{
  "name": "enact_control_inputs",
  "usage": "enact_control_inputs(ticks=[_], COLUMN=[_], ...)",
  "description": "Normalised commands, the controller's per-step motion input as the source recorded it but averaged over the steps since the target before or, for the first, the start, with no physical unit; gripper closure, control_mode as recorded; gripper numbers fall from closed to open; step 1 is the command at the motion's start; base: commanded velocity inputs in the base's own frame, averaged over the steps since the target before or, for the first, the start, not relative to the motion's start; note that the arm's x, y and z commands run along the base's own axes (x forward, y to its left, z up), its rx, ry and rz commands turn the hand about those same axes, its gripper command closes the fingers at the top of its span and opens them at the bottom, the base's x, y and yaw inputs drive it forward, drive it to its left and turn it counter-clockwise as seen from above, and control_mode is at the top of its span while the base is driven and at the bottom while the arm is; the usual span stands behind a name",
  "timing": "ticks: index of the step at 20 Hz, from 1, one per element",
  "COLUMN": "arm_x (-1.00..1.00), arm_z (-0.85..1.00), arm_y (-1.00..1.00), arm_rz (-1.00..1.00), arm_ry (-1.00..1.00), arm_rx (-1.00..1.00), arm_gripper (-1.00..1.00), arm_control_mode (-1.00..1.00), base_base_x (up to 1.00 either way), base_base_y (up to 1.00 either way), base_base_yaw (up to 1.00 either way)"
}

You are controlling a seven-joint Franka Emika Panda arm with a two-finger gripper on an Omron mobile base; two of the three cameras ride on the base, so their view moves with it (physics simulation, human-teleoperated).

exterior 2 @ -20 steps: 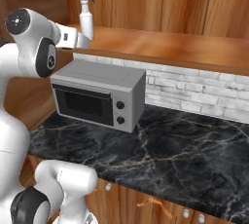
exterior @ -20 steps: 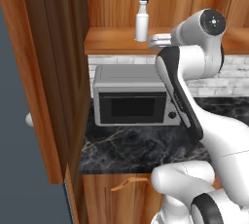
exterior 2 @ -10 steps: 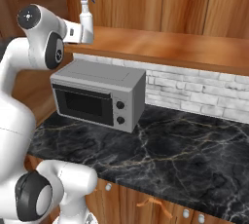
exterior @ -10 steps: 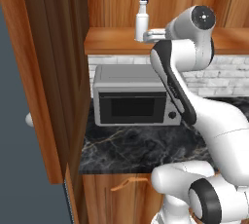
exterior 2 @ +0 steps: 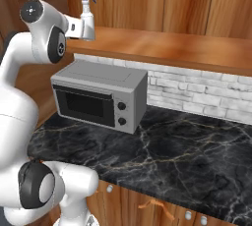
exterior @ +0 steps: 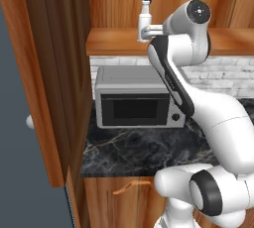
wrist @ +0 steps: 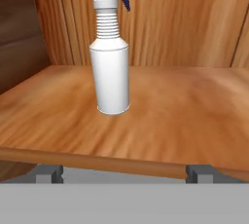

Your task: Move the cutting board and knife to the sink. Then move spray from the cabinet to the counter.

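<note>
The small white plastic spray bottle with a blue trigger nozzle (wrist: 111, 67) stands upright on the warm-brown wooden cabinet shelf (wrist: 185, 121), its side blank, no label or writing. The jaws are spread wide, just short of it, above the grey microwave (exterior 2: 101, 94) on the black marble worktop (exterior 2: 187, 161)

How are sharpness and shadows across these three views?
Hand view: spray sharp, evenly lit, no visible shadow at its base on the cabinet. Left base view: soft, slightly blurry. Right base view: marble counter crisp, no glare.
</note>
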Motion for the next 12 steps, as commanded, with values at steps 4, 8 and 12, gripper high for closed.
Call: enact_control_inputs(ticks=[4,8,12], arm_x=[0.23,0.14,0.12], arm_z=[0.02,0.01,0.00], arm_y=[0.04,0.08,0.04], arm_rz=[0.00,0.00,0.00], arm_ry=[0.08,0.06,0.00], arm_rx=[0.00,0.00,0.00], arm_gripper=[-1.00,-1.00,-1.00], arm_control_mode=[-1.00,-1.00,-1.00], base_base_x=[0.00,0.00,0.00], base_base_y=[0.00,0.00,0.00], base_base_yaw=[0.00,0.00,0.00])
